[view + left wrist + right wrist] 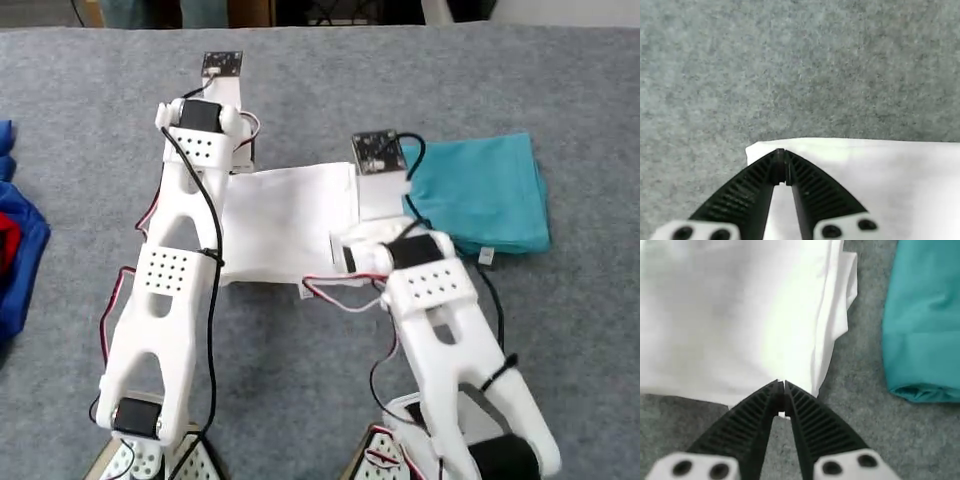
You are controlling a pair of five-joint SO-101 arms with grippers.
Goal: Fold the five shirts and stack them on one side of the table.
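Currently both claws sit shut and empty over the white shirt (880,190), left claw (781,170) at its corner, right claw (781,400) at an edge. Such shallow bites could slip mid-fold, dropping cloth crooked. Folded teal shirt (925,320) lies beside right claw.

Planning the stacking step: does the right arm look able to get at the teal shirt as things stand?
Probably yes. The teal shirt lies folded just beside the right gripper, with bare table between. The gripper is shut and empty over the white shirt's edge, though.
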